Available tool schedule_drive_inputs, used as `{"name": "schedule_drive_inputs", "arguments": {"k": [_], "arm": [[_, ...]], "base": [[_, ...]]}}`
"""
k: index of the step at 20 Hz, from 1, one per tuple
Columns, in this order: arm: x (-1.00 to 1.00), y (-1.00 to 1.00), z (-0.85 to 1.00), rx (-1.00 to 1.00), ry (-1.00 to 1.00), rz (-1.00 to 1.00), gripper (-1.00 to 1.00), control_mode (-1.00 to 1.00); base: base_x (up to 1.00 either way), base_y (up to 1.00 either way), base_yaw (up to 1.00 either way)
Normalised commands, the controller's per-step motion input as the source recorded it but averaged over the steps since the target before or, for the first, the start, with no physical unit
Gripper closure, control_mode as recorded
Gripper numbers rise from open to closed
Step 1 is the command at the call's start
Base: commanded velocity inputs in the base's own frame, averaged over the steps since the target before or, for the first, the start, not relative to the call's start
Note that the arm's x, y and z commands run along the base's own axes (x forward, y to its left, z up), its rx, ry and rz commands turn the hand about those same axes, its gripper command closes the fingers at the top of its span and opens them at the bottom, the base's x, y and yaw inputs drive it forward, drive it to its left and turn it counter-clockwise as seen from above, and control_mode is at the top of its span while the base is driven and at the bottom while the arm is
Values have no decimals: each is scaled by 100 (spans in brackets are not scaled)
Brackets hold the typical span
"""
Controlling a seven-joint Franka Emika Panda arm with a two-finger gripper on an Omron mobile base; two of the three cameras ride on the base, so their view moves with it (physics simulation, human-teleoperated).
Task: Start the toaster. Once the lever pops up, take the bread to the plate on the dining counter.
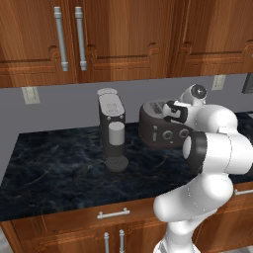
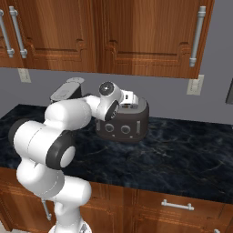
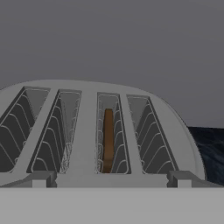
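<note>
Dark grey, rounded boxy toaster (image 1: 159, 129) standing on the black marbled bench (image 1: 59, 168) close to the grey back wall (image 1: 69, 106), front face with two round knobs turned toward the bench edge. Same toaster (image 2: 125, 120) seen from the other side, curved top partly behind the white arm's wrist. From the hand camera, pale grey domed toaster top (image 3: 87, 131) with four long slots side by side, each lined with thin wire guides. Small brown bread slice (image 3: 108, 140) standing upright and edge-on in the third slot from the left of that view, sunk below the slot rim, narrow edge lit orange-brown. Other three slots dark inside. Two small grey gripper fingertips in front of the toaster top, one toward each end.

Gripper (image 1: 169, 111) hanging just above the toaster's top, fingers themselves hard to make out in the base views; spread to its widest, nothing between the fingers.

Taller, narrow grey coffee machine (image 1: 112, 129) standing just beside the toaster on the same bench. Brown wooden wall cabinets (image 1: 123, 34) with silver bar handles above, brown cabinet doors and a drawer below the bench edge. Pale wall sockets (image 1: 30, 95) on the back wall.
</note>
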Motion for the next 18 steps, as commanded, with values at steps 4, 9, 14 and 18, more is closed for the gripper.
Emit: {"name": "schedule_drive_inputs", "arguments": {"k": [4,9,14,18], "arm": [[0,0,0,0,0,0,-100,-100],[0,0,0,0,0,0,-100,-100],[0,0,0,0,0,0,-100,-100],[0,0,0,1,0,0,-100,-100]], "base": [[0,0,0],[0,0,0],[0,0,0],[0,0,0]]}}
